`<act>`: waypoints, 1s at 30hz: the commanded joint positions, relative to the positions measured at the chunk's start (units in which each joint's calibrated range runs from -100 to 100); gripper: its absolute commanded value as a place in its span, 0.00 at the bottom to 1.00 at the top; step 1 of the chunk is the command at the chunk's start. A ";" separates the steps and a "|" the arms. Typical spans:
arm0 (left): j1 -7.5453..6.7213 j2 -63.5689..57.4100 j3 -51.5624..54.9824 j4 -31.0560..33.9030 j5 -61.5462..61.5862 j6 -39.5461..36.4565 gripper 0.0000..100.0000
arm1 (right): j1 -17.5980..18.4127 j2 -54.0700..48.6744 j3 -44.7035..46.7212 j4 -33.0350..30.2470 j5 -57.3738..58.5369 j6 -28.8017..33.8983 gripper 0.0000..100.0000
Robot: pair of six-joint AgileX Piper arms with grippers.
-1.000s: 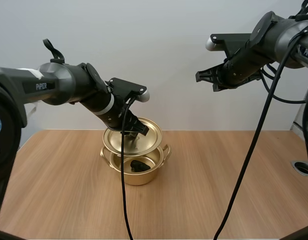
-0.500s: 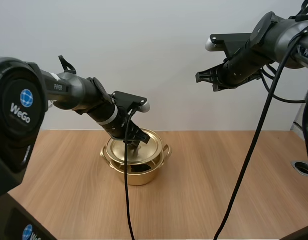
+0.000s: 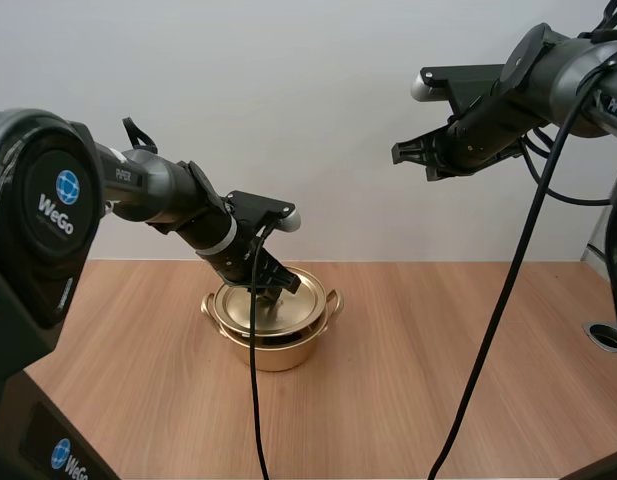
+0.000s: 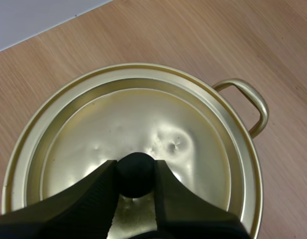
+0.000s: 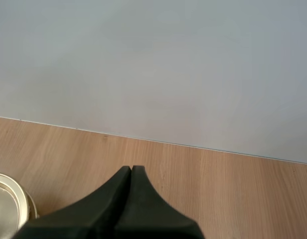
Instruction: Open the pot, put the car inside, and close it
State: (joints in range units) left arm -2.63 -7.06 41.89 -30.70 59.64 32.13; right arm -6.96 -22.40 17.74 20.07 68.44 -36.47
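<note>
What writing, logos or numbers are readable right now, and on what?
"WeGo": left arm base.
"PiPER": left forearm.
"PiP", cut off at the picture's edge: right arm.
Pot and lid: no writing.
No numbers anywhere.

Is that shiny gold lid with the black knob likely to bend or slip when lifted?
Probably stiff: the gold metal lid holds shape despite small dents. The left gripper pinches its round black knob, so it may pivot.
</note>
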 commanded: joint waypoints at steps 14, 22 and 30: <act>0.00 0.49 0.04 -0.26 2.63 0.03 0.00 | 0.01 -0.06 0.07 0.29 -0.02 -0.06 0.00; 0.00 2.01 0.04 -1.38 4.35 1.17 0.13 | 0.01 -0.06 -0.07 1.09 0.20 -0.42 0.00; 0.00 1.89 0.04 -1.68 3.58 1.17 0.56 | 0.01 -0.06 -0.07 1.34 0.20 -0.61 0.00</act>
State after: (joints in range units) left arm -2.63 -5.10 41.89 -32.40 63.30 33.22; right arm -6.96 -22.40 17.74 21.21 68.62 -37.03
